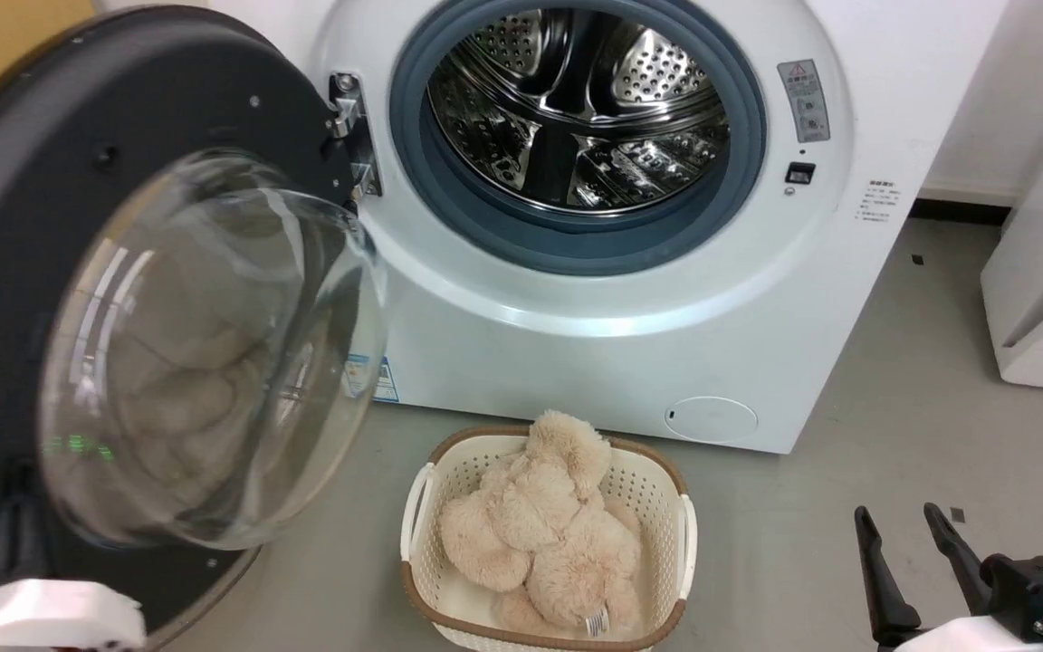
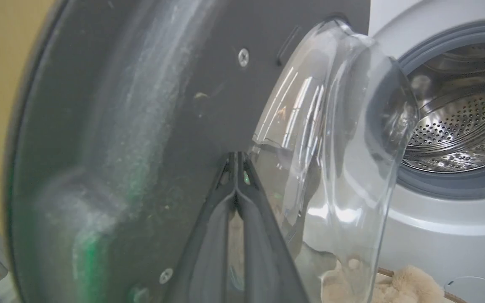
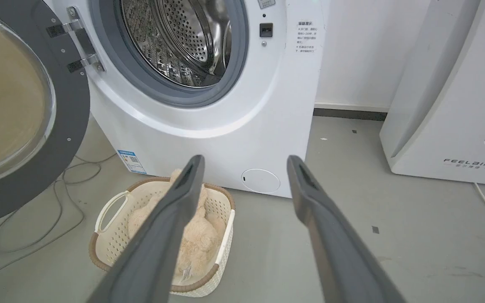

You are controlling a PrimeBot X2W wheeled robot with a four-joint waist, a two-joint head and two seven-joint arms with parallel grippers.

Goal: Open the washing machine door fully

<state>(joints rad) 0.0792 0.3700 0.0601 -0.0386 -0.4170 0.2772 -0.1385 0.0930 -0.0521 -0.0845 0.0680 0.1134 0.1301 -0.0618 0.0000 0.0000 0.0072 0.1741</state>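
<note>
My left gripper (image 2: 236, 168), fingers pressed together, faces one glossy black round washing machine door (image 1: 123, 136), hanging open leftward. My right gripper (image 1: 897, 512) gapes empty. One white perforated basket (image 1: 657, 493), one beige plush toy (image 1: 540, 534), grey floor (image 1: 802, 543); beyond, one white front-loading washing machine (image 1: 630, 362).

A laundry corner in a plain room: a white front-loading washing machine (image 1: 630, 362) on bare grey floor (image 1: 893, 407), a laundry basket (image 1: 416, 530) before it, another white appliance (image 3: 449, 105) alongside, white wall (image 3: 352, 63) behind.

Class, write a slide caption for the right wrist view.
Open right claw faces the washing machine, door open, plush-filled basket in front.
</note>
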